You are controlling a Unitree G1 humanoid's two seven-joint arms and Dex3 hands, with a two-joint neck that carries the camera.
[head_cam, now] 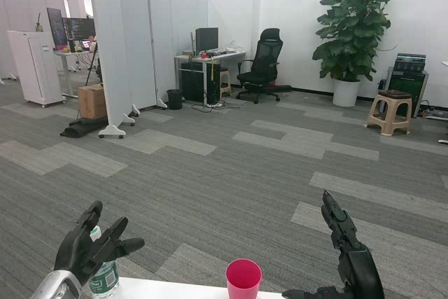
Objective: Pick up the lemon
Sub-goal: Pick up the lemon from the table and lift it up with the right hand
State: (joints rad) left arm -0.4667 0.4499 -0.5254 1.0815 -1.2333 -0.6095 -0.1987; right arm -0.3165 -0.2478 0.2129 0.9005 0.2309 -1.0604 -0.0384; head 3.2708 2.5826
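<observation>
In your head view only the table's far edge point(182, 286) shows at the bottom, with a pink cup point(243, 277) on it and wide grey carpet point(231, 173) beyond. You cannot see the lemon here. Your left hand point(89, 246) is raised, fingers spread, holding nothing, before a water bottle point(104, 276). Your right hand point(350, 260) stands upright, released.

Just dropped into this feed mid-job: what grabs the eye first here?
The pink cup at bottom centre, on the white table's far edge, stands out. Both black hands are raised with fingers spread: the left hand in front of a green-labelled bottle, the right hand at lower right. No lemon is visible.
</observation>
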